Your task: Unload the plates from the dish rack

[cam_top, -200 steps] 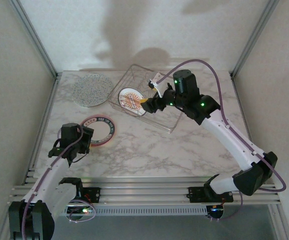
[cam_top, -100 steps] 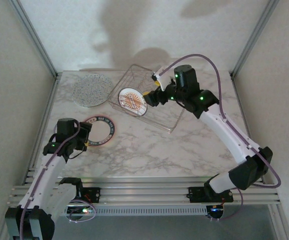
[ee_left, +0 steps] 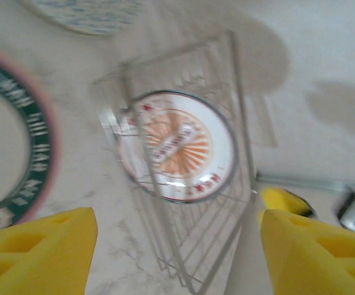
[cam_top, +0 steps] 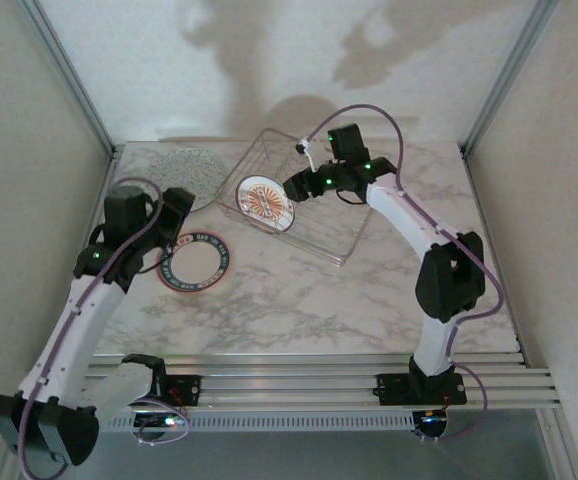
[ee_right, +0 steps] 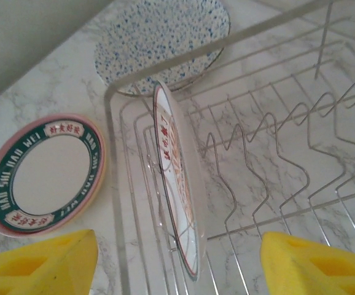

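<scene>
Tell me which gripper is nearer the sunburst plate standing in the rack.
Right. The right gripper hovers at the right edge of the sunburst plate, over the dish rack. The left gripper is well to its left, outside the rack, by the green-rimmed plate.

- what are the arms built like?
- white shells, black joint blocks. left arm [cam_top: 74, 320] and right arm [cam_top: 404, 215] each trail a purple cable, with tiny green lights on the black parts.
- and the left gripper [ee_left: 177, 249]?
- blocky yellow pads [ee_left: 39, 246].

sunburst plate [cam_top: 265, 201]: white, orange rays | speckled plate [ee_right: 165, 37]: white, blue flecks
</scene>
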### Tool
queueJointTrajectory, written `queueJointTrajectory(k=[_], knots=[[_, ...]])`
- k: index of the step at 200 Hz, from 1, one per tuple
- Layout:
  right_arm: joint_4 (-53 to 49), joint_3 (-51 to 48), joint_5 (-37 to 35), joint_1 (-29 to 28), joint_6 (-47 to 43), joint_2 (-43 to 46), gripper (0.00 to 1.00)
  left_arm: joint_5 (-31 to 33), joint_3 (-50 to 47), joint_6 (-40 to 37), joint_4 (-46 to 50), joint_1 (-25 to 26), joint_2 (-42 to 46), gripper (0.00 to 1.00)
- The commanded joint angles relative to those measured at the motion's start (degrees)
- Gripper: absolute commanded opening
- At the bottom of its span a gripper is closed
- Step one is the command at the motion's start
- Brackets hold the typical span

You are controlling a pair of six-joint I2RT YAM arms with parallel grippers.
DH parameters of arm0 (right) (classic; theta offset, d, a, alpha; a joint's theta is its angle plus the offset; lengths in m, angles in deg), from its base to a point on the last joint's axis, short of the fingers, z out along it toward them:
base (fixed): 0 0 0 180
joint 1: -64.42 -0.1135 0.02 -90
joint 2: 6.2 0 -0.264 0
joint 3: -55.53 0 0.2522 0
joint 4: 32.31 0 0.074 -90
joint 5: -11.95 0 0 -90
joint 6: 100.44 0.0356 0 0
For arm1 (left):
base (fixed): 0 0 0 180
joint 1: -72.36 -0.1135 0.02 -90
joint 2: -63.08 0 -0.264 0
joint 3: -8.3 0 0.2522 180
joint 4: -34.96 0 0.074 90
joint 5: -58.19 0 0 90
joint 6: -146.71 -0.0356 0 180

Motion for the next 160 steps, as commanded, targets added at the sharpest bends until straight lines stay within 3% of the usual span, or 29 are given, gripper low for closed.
queueJointTrajectory(k=[1,35,116,160], knots=[[0.2,3.8,2.5,0.3,-2.2,-3.6,0.7,-0.8,7.2,-8.9,-3.5,5.2,-3.7,0.7],[1.3,5.7,3.1,0.2,-4.1,-8.2,0.67,1.6,11.1,-10.4,-5.5,10.9,-7.6,0.7],[-2.0,12.5,2.9,-1.3,-7.2,-16.0,0.44,6.1,12.6,-9.8,-8.5,16.3,-10.5,0.7],[-2.7,14.5,1.9,-2.0,-7.7,-17.8,0.38,12.2,12.3,-9.2,-6.5,18.5,-8.1,0.7]])
